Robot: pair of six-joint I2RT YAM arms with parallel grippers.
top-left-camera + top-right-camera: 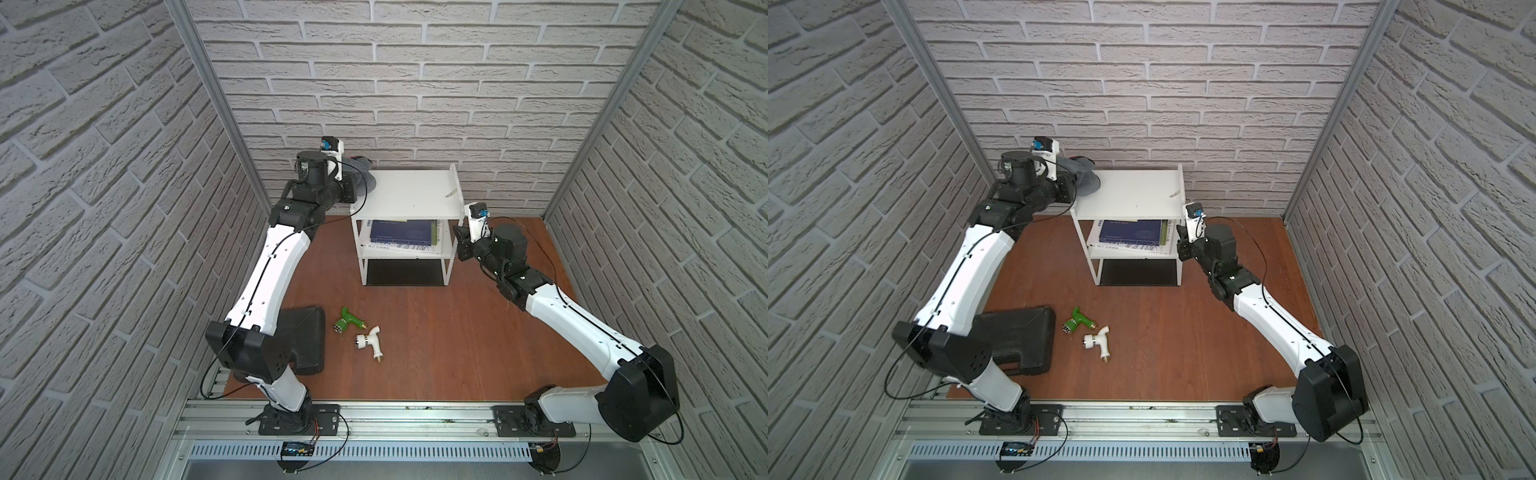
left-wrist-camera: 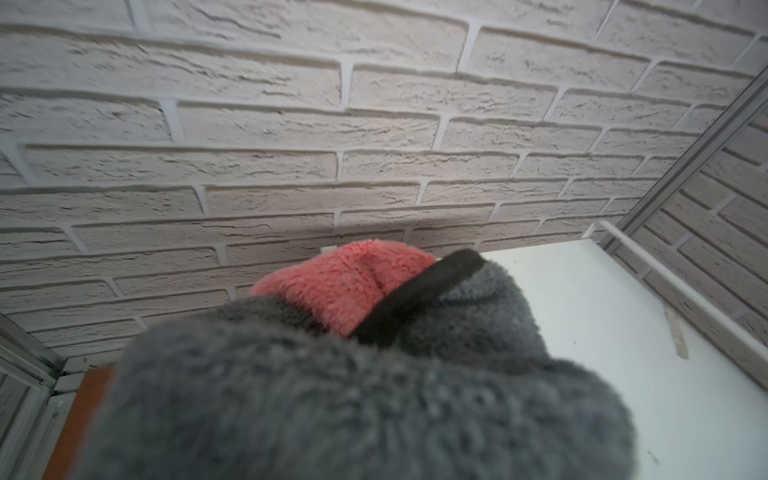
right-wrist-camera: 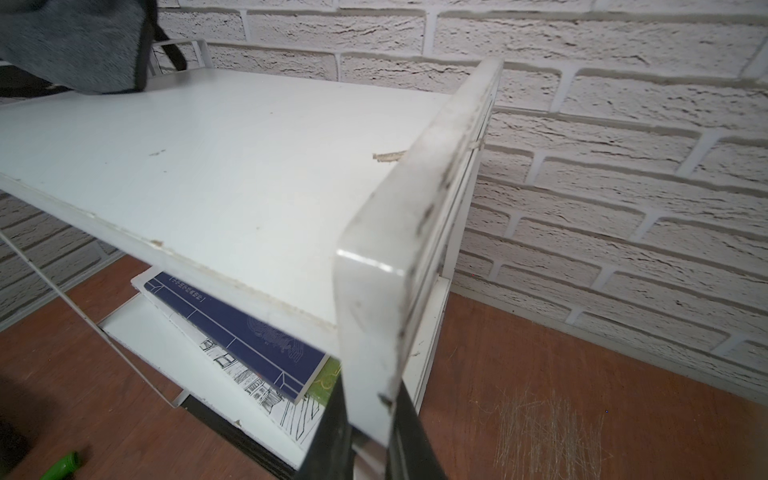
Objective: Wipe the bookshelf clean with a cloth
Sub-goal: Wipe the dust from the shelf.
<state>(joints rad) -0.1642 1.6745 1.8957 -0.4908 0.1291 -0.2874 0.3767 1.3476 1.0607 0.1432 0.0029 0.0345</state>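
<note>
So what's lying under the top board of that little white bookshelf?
A dark blue book lies on a white illustrated one on the middle tier. The bookshelf's top board hides anything farther back.

Both top views: bright, even, diffuse light. The bookshelf [image 1: 407, 191] top is the brightest surface, and I see only faint, soft shadows on the table [image 1: 457, 332]. The brick walls' lines stay nearly straight toward the frame edges.

Left wrist view: the cloth [image 2: 353, 395] fills the near field, badly out of focus, and casts a soft shadow on the sharper brickwork behind.

Right wrist view: shelf top sharp, near side rail [image 3: 415, 208] blurred, 1 small glint on its corner.
</note>
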